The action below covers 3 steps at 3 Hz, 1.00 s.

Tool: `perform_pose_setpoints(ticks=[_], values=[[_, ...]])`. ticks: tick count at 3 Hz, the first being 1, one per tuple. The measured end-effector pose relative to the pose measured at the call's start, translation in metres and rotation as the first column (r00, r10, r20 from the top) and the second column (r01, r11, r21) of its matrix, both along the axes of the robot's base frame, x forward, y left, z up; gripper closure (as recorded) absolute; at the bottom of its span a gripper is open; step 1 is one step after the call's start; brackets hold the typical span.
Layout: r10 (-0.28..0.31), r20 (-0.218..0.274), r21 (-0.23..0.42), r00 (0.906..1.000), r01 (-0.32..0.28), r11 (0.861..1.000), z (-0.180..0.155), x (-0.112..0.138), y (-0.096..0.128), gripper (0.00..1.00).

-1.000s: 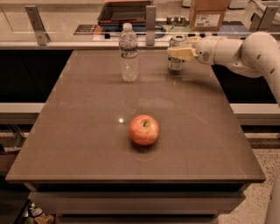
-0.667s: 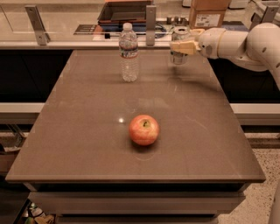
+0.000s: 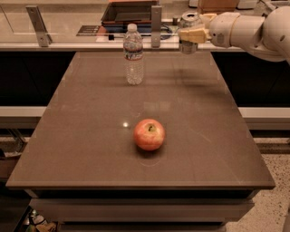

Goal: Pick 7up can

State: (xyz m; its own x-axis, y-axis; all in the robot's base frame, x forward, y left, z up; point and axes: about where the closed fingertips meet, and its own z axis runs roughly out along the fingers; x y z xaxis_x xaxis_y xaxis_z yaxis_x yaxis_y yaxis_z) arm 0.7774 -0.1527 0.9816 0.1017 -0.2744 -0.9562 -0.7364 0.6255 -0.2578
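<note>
The tool (image 3: pixel 187 35) sits in the upper right of the frame, at the end of the white arm (image 3: pixel 247 29) that enters from the right edge. Its pale fingers (image 3: pixel 195 34) are closed across the mid-body of the 7up can (image 3: pixel 190 19), which is held upright. The can's base appears to hang just above the far edge of the tabletop (image 3: pixel 81 136), with a faint shadow below it, so the can is judged to be lifted clear.

Handling notes for the can:
- Thin metal wall: stiff under light load, dents if squeezed hard.
- Smooth, rounded side: liable to slip or rotate in a loose grip.
- Weight depends on fill; whether it is full or opened cannot be told.
- Recommended hold: opposite sides of the cylinder at mid-height, as at present, clear of the top rim.

Containers:
- A clear water bottle (image 3: pixel 134 54) stands upright, capped, to the left of the can and well apart from it. Its fill level cannot be read.
- A dark tray (image 3: pixel 131 10) lies on the counter behind; its contents are not visible.

An apple (image 3: pixel 149 134) rests near the centre of the tabletop, well apart from the tool.
</note>
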Motion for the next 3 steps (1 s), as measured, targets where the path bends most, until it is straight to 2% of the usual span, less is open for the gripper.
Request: perform_pose_setpoints(ticks=[1, 2, 3], values=[[0.011, 0.057, -0.034, 0.9983, -0.009, 0.999, 0.026, -0.004, 0.008, 1.0], [0.022, 0.093, -0.077, 0.9954, -0.015, 0.997, 0.047, -0.01, 0.018, 1.0], [0.023, 0.096, -0.079, 0.9952, -0.016, 0.997, 0.049, -0.01, 0.019, 1.0]])
